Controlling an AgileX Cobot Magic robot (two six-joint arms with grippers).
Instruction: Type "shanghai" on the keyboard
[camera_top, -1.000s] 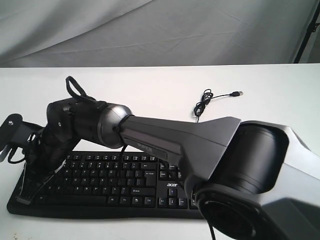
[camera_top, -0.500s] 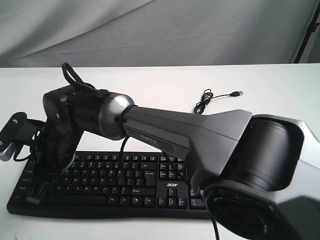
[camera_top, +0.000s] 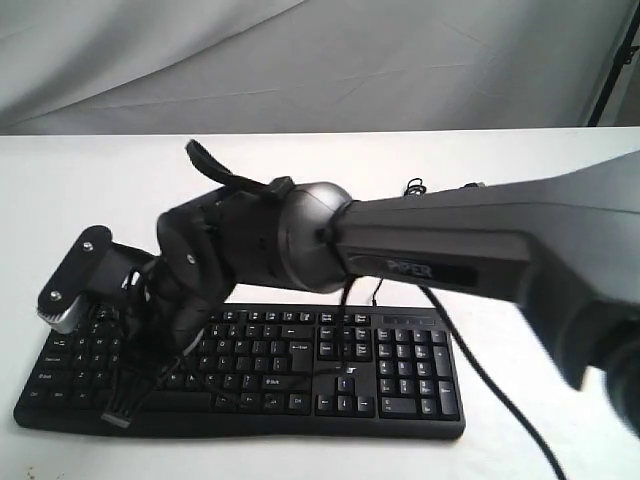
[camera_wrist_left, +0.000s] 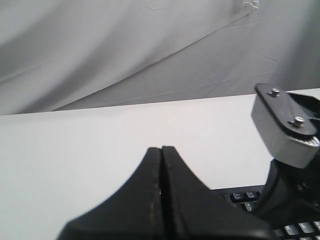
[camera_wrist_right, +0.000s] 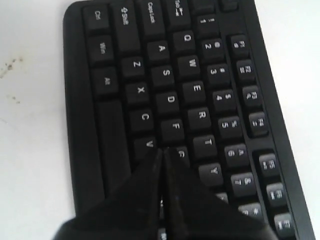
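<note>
The black keyboard (camera_top: 400, 370) with white legends lies along the near side of the white table. My right arm reaches across to its left half, and the right gripper (camera_top: 120, 412) points down at the keys there. In the right wrist view the right gripper (camera_wrist_right: 164, 150) is shut and empty, its tip just over the keyboard (camera_wrist_right: 170, 97) where V, F and G meet. My left gripper (camera_wrist_left: 161, 148) is shut and empty above the bare table, off a corner of the keyboard (camera_wrist_left: 245, 196). It does not show in the exterior view.
The right arm's grey wrist mount (camera_top: 75, 280) hangs over the keyboard's left end and also shows as a grey wrist mount (camera_wrist_left: 282, 125) close to my left gripper. A grey cloth backdrop (camera_top: 300, 60) rises behind the table. The coiled USB cable (camera_top: 415, 185) is mostly hidden behind the arm.
My right gripper has moved rightward along the keyboard, from its left edge to the letter keys. The arm's upper links have swung up and right, uncovering the number pad.
</note>
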